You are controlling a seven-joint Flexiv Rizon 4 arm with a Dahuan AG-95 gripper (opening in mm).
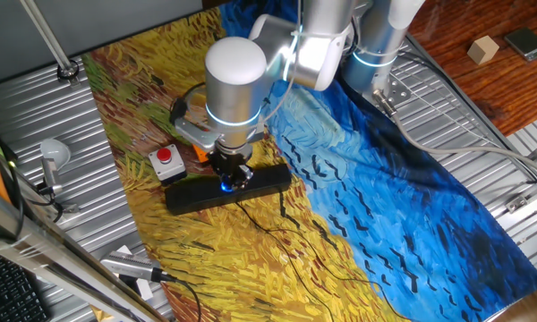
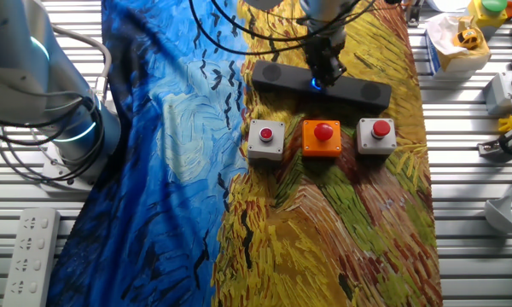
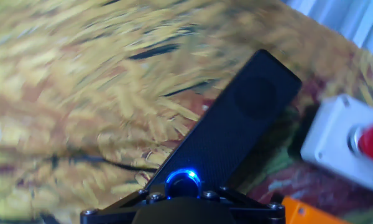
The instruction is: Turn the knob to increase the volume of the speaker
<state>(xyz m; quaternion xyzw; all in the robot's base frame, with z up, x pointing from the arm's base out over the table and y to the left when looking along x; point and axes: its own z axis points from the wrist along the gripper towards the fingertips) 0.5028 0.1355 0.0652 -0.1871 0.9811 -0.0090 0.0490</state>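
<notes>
Jaws hidden, so we cannot tell their grip; our gripper (image 1: 232, 173) sits on the knob (image 3: 183, 182), speaker (image 2: 273, 73) at 12 o'clock of the buttons; turning looks underway.

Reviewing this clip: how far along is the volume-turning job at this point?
Done: the gripper has reached the speaker and sits right over its blue-lit knob. In hand: closing on the knob, though whether the fingers grip it is hidden. Left: the turn itself; nothing shows volume changed.
</notes>
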